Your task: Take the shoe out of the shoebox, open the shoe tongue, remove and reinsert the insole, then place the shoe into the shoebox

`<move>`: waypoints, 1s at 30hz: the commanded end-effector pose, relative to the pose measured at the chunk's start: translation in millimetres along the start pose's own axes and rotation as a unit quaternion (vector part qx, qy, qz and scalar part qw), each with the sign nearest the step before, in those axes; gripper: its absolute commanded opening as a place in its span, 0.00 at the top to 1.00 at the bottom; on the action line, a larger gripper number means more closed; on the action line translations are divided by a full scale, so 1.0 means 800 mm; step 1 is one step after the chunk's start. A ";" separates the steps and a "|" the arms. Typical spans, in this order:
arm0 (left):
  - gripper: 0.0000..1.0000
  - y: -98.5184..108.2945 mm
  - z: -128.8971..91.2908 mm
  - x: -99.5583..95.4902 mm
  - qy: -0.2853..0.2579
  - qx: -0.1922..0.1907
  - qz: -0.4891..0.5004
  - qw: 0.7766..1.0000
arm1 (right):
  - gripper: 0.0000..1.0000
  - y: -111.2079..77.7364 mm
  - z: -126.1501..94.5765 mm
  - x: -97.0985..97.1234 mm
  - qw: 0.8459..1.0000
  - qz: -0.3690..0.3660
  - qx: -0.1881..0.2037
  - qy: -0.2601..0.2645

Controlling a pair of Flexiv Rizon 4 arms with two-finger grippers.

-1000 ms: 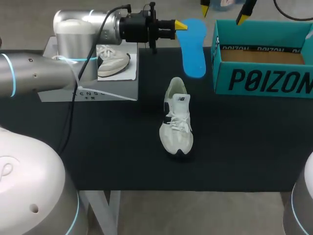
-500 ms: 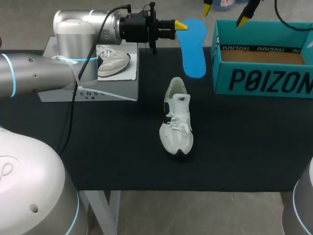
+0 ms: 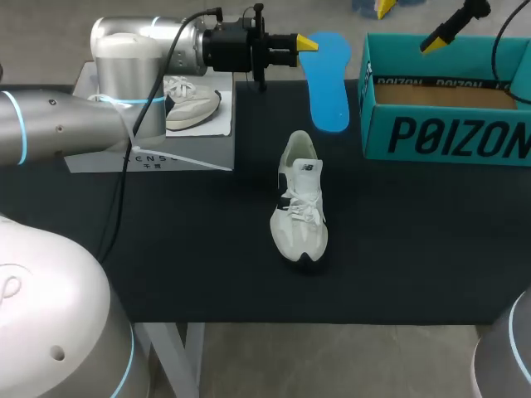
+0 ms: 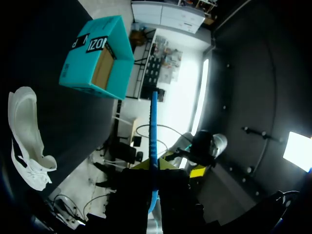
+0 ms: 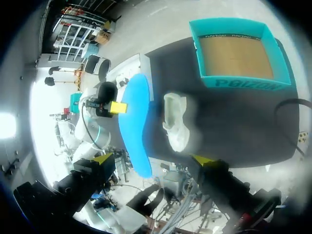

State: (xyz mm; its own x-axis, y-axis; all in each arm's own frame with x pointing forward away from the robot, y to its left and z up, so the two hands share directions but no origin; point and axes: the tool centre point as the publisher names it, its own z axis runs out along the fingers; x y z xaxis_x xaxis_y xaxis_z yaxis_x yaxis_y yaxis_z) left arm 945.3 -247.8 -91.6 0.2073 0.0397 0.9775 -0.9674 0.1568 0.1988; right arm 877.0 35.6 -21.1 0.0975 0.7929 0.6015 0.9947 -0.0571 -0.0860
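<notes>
The white shoe (image 3: 299, 203) lies on the black table, toe toward the front edge, also seen in the left wrist view (image 4: 24, 136) and the right wrist view (image 5: 176, 122). My left gripper (image 3: 303, 43) is shut on the toe end of the blue insole (image 3: 328, 79), holding it in the air behind the shoe; its own camera sees the insole (image 4: 153, 141) edge-on between the fingers. The teal shoebox (image 3: 448, 133) stands open at the back right. High above the box's back left corner, my right gripper (image 3: 409, 25) is open and holds nothing (image 5: 154, 160).
A grey stand (image 3: 174, 149) with a picture of a shoe on it sits at the back left, under my left arm. The shoebox (image 5: 236, 53) shows a bare brown cardboard floor. Black table surface (image 3: 415, 240) stretches around the shoe.
My right gripper has swung to the right and farther back above the shoebox. The left arm, the insole and the shoe have stayed where they were.
</notes>
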 end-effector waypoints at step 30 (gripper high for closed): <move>1.00 0.000 0.000 0.000 -0.001 0.001 0.000 1.000 | 0.00 0.011 0.021 -0.062 0.935 -0.007 -0.063 0.349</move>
State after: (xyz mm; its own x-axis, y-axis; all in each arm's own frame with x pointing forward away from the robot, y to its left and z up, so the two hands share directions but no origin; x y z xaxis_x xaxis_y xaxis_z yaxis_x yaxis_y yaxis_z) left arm 945.3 -247.7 -91.6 0.2072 0.0396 0.9775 -0.9674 0.1567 0.1987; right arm 890.5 10.2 -56.0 0.0711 0.4397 0.8953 0.9937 -0.1088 -0.0255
